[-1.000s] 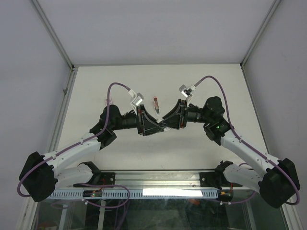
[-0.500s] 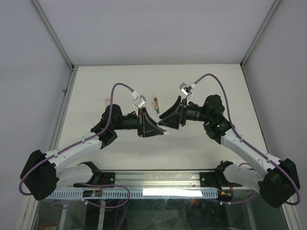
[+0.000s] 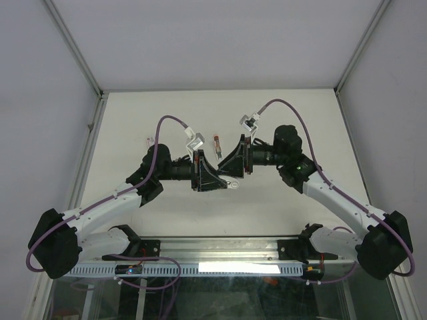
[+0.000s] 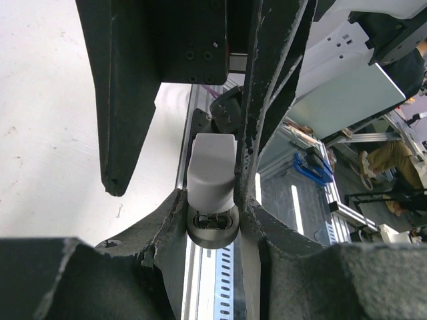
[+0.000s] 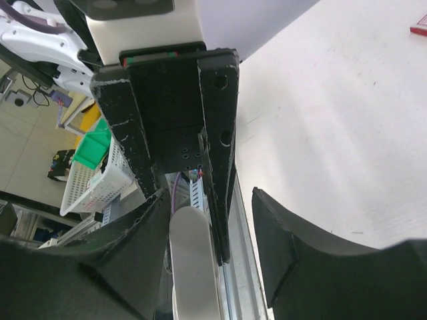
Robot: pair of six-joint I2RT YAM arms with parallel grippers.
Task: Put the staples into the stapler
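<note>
L end effector (image 4: pixel 212 203) clamped on stapler (image 4: pixel 212 167). R end effector (image 5: pixel 210 200) apart, empty. Staples (image 3: pixel 148 141) on tabletop (image 3: pixel 220 213), not in yet.

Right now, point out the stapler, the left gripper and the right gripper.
stapler (image 4: pixel 212 167): left wrist view, on its pale body.
left gripper (image 4: pixel 212 212): left wrist view, midway between its fingertips.
right gripper (image 5: pixel 208 197): right wrist view, midway between its fingertips.
</note>
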